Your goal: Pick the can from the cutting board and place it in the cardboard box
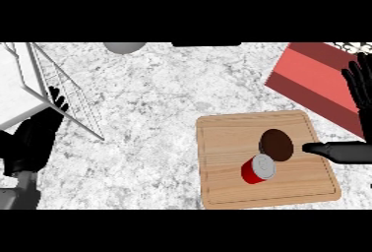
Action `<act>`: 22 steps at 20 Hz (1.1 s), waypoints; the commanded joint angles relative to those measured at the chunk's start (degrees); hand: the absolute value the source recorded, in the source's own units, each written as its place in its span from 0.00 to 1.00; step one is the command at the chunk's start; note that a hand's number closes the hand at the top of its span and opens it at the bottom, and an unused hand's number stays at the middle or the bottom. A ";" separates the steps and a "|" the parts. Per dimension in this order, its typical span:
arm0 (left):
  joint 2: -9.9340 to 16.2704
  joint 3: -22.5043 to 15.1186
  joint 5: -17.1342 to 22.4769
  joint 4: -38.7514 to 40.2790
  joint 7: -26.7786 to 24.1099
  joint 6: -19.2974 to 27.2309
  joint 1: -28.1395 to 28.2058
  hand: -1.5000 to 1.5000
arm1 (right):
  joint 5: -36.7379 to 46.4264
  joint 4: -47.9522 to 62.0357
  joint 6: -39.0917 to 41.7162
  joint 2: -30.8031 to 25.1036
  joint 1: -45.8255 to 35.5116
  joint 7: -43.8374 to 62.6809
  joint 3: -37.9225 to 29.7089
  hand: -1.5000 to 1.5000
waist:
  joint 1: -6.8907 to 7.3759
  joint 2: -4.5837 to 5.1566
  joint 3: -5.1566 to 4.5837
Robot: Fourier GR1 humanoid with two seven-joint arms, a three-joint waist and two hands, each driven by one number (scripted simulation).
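Grey marbled desk [160, 113] carries a cutting board [225, 182] near its front right edge; the red can [258, 170] stands upright on it beside a dark oval. Reach step is judged underway: right hand [356, 123], fingers released, is positioned just right of the can. Left hand [33, 140] is rested open at left. Next, fingers must be closed round the can, then carried to the red box [312, 83].

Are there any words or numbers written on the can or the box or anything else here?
None can be read.
The red can on the cutting board shows a plain red side and grey top, no label.
The red box shows plain faces, no print.
The brown oval thing beside the can bears no writing.
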 commanded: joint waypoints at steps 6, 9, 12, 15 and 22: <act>1.24 1.13 3.16 -7.70 3.84 -3.98 6.23 0.50 | 7.35 -22.05 1.07 -1.78 17.73 -9.72 -1.11 0.00 | 0.65 0.23 0.02; 1.24 0.94 3.47 -5.18 3.22 -5.22 6.06 0.50 | 14.37 -23.19 4.17 -11.10 18.47 -0.61 0.64 0.00 | 0.43 0.23 -0.17; 2.85 3.49 4.19 -2.41 1.27 -7.17 5.28 0.50 | 21.62 -24.72 6.78 -18.62 20.22 5.99 0.90 0.00 | 0.19 0.47 -0.41; 1.04 2.03 3.49 -4.63 2.76 -4.97 5.17 0.50 | 24.68 -28.90 10.37 -23.81 20.38 15.38 1.83 0.00 | 0.64 0.37 -0.30; 1.96 2.96 4.01 -4.57 3.42 -7.04 2.77 0.50 | 26.77 -36.70 18.31 -26.62 12.25 40.94 13.92 0.00 | 2.98 0.87 -0.25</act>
